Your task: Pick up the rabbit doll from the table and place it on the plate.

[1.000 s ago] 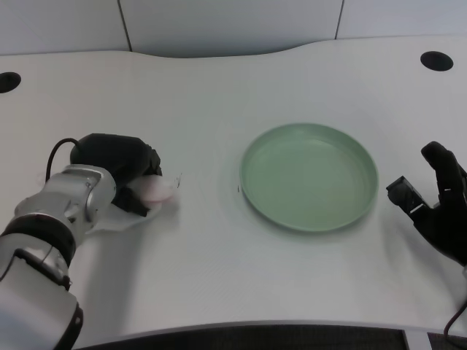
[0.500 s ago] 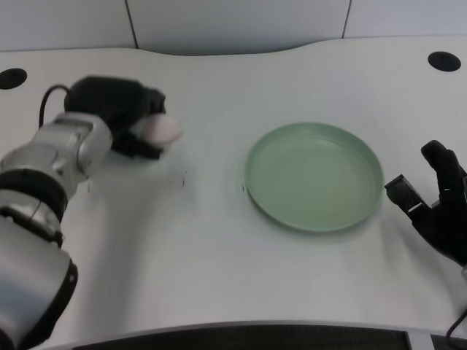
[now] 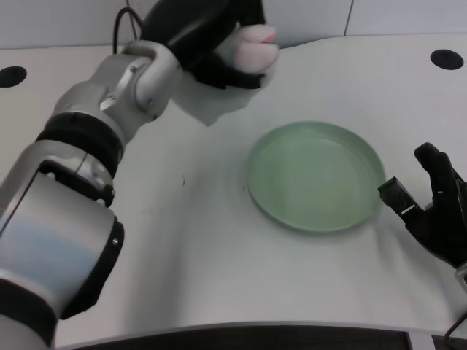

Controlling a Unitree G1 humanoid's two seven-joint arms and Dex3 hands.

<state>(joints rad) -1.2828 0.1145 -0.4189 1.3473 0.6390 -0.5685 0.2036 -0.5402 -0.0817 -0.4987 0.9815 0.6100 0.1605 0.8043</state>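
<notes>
We are seeing the left hand (image 3: 208,33) gripping the rabbit doll (image 3: 252,45), fingers wrapped around it | top centre of frame, above the table, up-left of the plate (image 3: 314,175) | doll's pale end is pointing right; long axis unclear

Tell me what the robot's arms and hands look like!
The left arm is shiny silver with black ring bands, ending in a black left hand. A thin black cable loops near its wrist. The right hand is black too.
</notes>
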